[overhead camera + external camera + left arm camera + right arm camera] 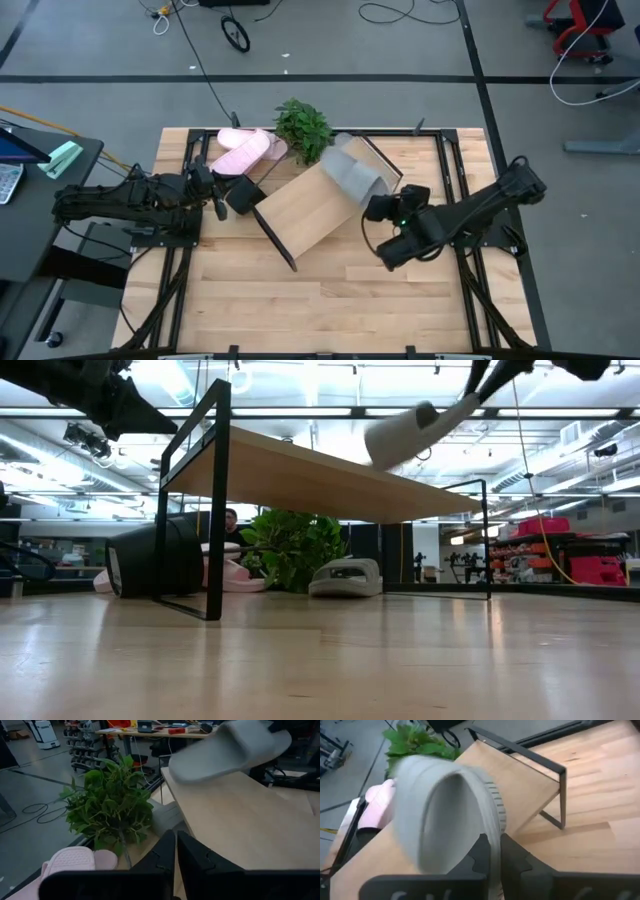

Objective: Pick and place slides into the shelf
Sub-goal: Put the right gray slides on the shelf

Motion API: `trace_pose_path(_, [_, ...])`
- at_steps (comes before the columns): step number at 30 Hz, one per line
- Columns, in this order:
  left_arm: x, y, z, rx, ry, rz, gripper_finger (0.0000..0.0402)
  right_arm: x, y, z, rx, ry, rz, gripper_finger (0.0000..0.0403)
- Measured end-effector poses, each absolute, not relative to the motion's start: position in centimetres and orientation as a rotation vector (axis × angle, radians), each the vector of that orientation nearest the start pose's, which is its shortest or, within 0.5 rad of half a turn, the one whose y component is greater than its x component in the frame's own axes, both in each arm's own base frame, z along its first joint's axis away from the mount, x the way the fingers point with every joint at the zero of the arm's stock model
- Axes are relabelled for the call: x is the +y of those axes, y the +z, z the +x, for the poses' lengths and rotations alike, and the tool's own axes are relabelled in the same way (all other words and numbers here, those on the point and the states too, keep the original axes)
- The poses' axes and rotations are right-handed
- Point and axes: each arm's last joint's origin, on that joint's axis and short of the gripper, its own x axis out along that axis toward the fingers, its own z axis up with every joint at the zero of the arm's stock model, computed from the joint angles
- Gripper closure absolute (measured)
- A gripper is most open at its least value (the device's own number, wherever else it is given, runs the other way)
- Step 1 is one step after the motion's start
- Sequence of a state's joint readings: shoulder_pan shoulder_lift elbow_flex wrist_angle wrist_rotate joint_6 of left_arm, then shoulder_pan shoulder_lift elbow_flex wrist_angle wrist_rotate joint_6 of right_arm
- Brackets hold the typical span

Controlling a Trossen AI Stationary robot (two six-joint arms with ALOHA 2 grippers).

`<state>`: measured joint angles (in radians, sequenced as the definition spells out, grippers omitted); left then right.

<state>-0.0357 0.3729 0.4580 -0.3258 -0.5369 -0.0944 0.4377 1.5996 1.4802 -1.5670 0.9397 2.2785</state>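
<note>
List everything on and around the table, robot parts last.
Light grey foam slide: one, grey, held above the light wooden slanted shelf.
Second grey slide: one, grey, on the tabletop beyond the shelf.
Pale pink foam slides: two, pink, at the far edge beside the green leafy plant.
Wooden tabletop: one, light wood.
Left gripper: shut, empty, by the shelf's left corner.
Right gripper: shut on the grey slide.

Right arm's fingers [372, 207] hold a grey slide [355, 172] over the shelf [305, 210].
</note>
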Motion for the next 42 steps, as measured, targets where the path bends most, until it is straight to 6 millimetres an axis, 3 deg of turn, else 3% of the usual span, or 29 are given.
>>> trace_pose_path(4, [1.1,26.0,10.4,0.193,0.509,-0.041,0.0385,9.3,31.4,25.7,0.170,-1.315,0.858,0.0382])
trace_pose_path(12, [1.1,25.9,10.4,0.191,0.509,-0.052,0.0376,7.2,31.2,26.6,0.125,-1.391,0.849,0.0382])
trace_pose_path(28, [1.1,25.9,10.4,0.197,0.507,-0.051,0.0373,6.0,30.0,24.9,0.224,-1.462,0.851,0.0382])
trace_pose_path(42, [1.1,25.9,10.4,0.196,0.506,-0.051,0.0366,5.9,29.6,24.8,0.277,-1.476,0.844,0.0382])
